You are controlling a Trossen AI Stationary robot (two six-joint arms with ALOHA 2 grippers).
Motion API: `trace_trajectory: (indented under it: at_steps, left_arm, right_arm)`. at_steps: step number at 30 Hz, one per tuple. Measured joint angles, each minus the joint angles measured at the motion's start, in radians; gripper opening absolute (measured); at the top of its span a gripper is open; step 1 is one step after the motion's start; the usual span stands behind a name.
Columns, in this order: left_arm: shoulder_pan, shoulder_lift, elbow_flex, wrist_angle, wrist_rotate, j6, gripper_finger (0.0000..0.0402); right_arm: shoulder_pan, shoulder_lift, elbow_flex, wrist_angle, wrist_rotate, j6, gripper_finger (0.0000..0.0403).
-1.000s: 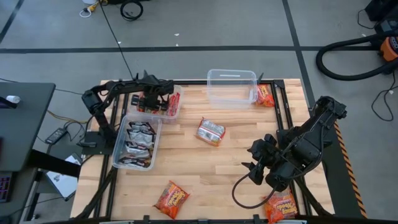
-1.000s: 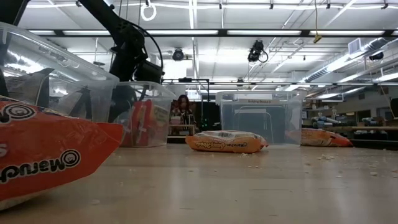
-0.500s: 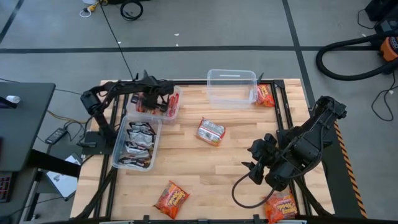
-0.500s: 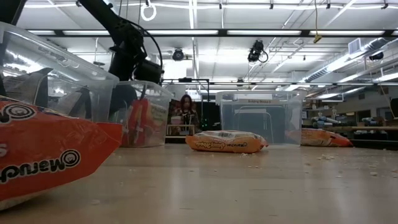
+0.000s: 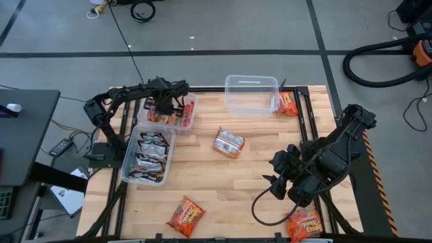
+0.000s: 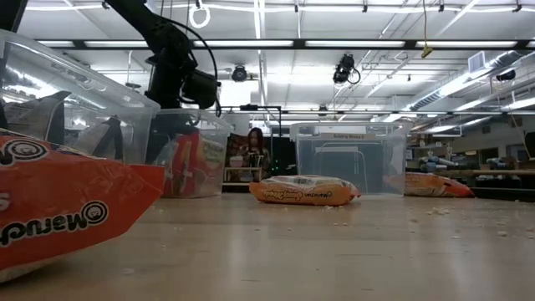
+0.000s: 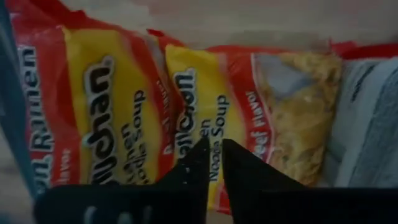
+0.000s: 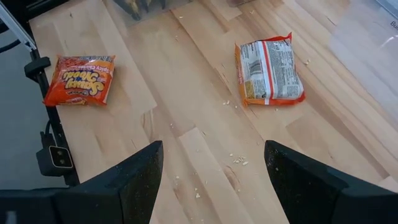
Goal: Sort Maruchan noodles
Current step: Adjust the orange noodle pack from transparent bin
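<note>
Yellow-and-red Maruchan noodles packets [image 7: 99, 106] lie in the clear bin [image 5: 174, 113] at the table's far left. My left gripper [image 7: 214, 149] points down just above them, its fingertips nearly together with nothing between them. Silver-black packets fill the bin [image 5: 148, 154] nearer the front left. Loose packets lie flat on the table: one in the middle [image 5: 229, 142], an orange one at the near edge [image 5: 186, 216], one at the near right corner [image 5: 305, 224], and one at the far right [image 5: 288, 103]. My right gripper [image 8: 214, 180] hangs open above the table's right part.
A clear bin [image 5: 251, 94] with nothing in it stands at the far middle of the table. Bare wooden tabletop [image 5: 256, 169] lies between the bins and the right arm, with crumbs on it. A cable [image 5: 260, 209] loops below the right arm.
My left gripper has turned a little while staying over the far-left bin. The right arm has kept still.
</note>
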Motion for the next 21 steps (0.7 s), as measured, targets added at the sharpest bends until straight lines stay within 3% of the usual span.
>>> trace_trajectory:
  at_steps: [12, 17, 21]
  left_arm:
    - [0.084, 0.073, 0.000, -0.033, 0.070, -0.025, 0.0185]
    - [0.109, 0.079, 0.000, 0.009, 0.067, 0.023, 0.0197]
    - [0.136, 0.085, -0.009, 0.034, 0.105, 0.045, 0.0185]
  right_arm:
    - [-0.007, 0.000, 0.000, 0.002, 0.018, 0.032, 0.0284]
    - [-0.007, 0.000, 0.000, 0.005, 0.015, 0.034, 0.0284]
    - [-0.012, 0.000, 0.000, 0.005, 0.011, 0.038, 0.0284]
